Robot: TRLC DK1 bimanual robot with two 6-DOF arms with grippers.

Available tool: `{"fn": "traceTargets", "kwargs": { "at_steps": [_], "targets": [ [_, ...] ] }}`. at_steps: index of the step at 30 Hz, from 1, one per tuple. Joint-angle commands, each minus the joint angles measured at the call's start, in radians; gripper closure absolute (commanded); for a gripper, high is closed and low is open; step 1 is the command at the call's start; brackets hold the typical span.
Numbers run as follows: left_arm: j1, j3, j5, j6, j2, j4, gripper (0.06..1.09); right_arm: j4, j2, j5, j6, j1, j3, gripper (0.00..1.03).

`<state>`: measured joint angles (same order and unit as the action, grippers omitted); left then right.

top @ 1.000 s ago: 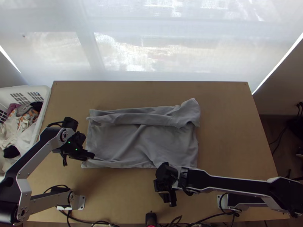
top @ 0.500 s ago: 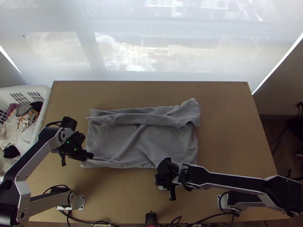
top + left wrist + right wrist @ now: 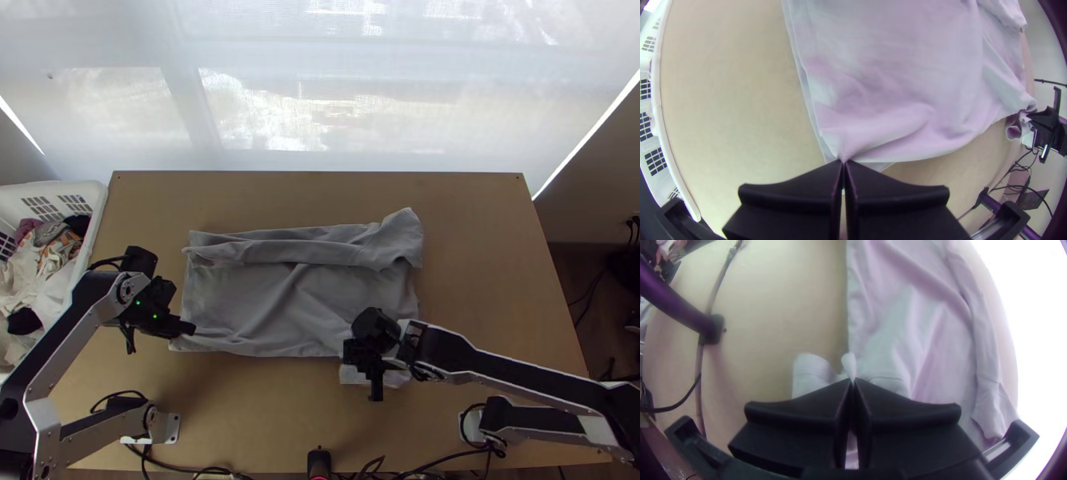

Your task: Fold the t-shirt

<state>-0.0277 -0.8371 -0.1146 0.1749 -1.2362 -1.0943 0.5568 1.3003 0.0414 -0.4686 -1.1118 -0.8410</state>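
Observation:
The grey t-shirt [image 3: 264,304] lies on the table with its far edge folded over in a long strip. At its near left corner is my left gripper [image 3: 190,328]; in the left wrist view the left gripper [image 3: 843,163] is shut on that corner of the shirt [image 3: 907,80]. My right gripper [image 3: 374,376] is over the near edge, right of the middle, with a pale sleeve-like flap around it. In the right wrist view the right gripper [image 3: 852,381] is shut on a pinch of the shirt [image 3: 924,329].
A white basket [image 3: 94,210] of mixed clothes stands at the table's left edge. Bare table [image 3: 480,280] lies right of the shirt, and cables [image 3: 192,470] run along the near edge.
My right gripper has moved away from the table's near edge, toward the shirt, and a flap of cloth has come into sight around it. The left gripper has stayed almost in place with the corner.

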Motion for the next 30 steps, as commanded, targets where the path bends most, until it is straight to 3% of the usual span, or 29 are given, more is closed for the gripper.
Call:
{"fn": "traceTargets", "kwargs": {
  "at_steps": [1,8,18,24,30],
  "targets": [
    [0.022,-0.01,0.0,-0.022,0.057,-0.003,1.05,0.126,-0.107,-0.002,-0.042,0.159,-0.089,1.0],
    [0.061,-0.02,0.0,-0.025,0.126,0.001,1.05,0.186,-0.162,0.0,-0.059,0.314,-0.147,1.0],
    [0.081,-0.03,0.0,-0.02,0.228,0.042,1.05,0.213,-0.211,0.005,-0.047,0.42,-0.155,1.0],
    [0.095,-0.08,0.0,-0.015,0.248,0.106,1.05,0.216,-0.187,0.008,-0.074,0.441,-0.161,1.0],
    [0.157,-0.142,0.0,0.021,0.25,0.137,1.05,0.218,-0.147,0.012,-0.064,0.386,-0.182,1.0]
  ]
}}
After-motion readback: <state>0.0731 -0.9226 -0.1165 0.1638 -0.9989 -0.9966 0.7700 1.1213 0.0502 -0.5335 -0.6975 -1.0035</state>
